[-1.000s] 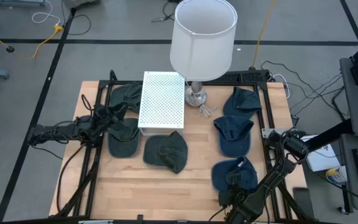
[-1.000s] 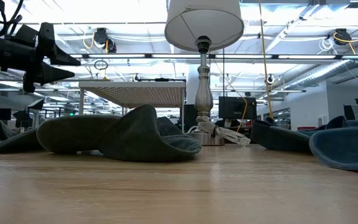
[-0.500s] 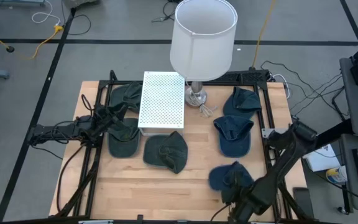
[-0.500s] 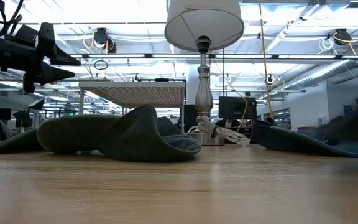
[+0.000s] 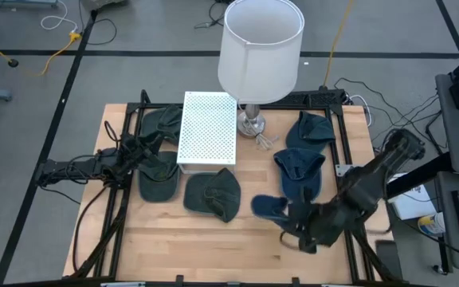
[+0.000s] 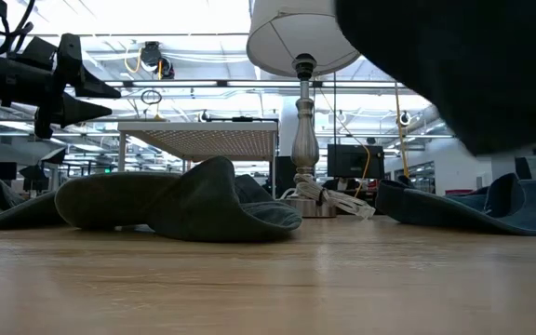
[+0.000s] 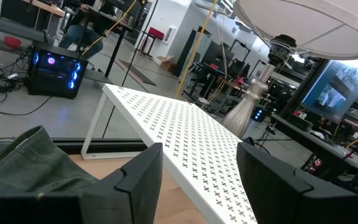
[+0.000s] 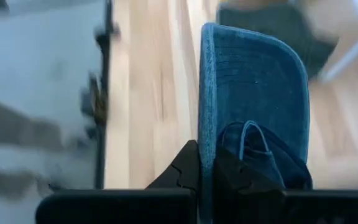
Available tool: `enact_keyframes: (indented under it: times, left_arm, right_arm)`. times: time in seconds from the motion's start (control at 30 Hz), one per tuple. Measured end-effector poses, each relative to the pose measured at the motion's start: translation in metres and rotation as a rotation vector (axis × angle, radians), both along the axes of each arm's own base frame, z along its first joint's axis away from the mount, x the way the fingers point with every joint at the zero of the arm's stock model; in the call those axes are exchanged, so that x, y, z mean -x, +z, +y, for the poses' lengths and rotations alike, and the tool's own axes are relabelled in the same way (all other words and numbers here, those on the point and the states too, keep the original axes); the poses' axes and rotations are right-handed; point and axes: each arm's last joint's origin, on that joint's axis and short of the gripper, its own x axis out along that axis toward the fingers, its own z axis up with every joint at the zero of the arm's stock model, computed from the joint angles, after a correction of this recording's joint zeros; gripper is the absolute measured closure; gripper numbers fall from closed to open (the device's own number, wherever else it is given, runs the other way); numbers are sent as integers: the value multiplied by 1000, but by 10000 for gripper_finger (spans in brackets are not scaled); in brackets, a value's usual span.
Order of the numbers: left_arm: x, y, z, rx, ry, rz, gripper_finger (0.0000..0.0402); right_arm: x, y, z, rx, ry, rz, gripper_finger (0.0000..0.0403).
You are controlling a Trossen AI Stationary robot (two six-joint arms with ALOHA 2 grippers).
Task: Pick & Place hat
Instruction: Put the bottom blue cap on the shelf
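While the right tool (image 5: 297, 226) clamps the rim of a blue cap (image 5: 271, 207), its fingers (image 8: 188, 167) pinched shut on the fabric, the cap hangs lifted above the near right part of the wooden worktop (image 5: 213, 239), its brim pointing toward the middle. Just beyond it lie two more blue caps, one (image 5: 300, 171) beside the right rail and another (image 5: 311, 127) farther back. Near the centre rests a dark green cap (image 5: 213, 191), with a second green cap (image 5: 158, 175) to its left. Over that one hovers the left tool (image 5: 146, 147), its fingers (image 7: 143, 171) spread apart and empty. Behind them stands a white perforated shelf (image 5: 207, 131) with a third green cap (image 5: 162, 121) on its left, and farthest back a lamp (image 5: 260, 49) with a white shade
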Motion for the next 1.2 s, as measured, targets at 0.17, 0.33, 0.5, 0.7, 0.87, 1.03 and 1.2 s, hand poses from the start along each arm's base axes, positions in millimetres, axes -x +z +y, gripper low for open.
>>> enact_keyframes:
  times: [0.17,0.33,0.5,0.7,0.87,1.03,1.2]
  left_arm:
    - [0,0,0,0,0,0,192]
    - [0,0,0,0,-1,0,192]
    - [0,0,0,0,0,0,192]
    - [0,0,0,0,0,-4,192]
    - [0,1,0,2,-1,-13,192]
    - [-1,2,-1,-5,-40,-31,192]
    - [-2,16,-5,-101,-212,-101,192]
  right_arm:
    - [-5,30,-19,-32,-26,-225,399]
    - [-14,49,-32,-37,-24,-394,399]
    - [-25,62,-42,-49,-56,-518,397]
    - [-35,75,-52,-27,-79,-656,398]
    - [-42,81,-62,-4,-105,-752,398]
    - [-52,78,-72,-41,-75,-899,398]
    - [-62,66,-88,-83,-40,-979,398]
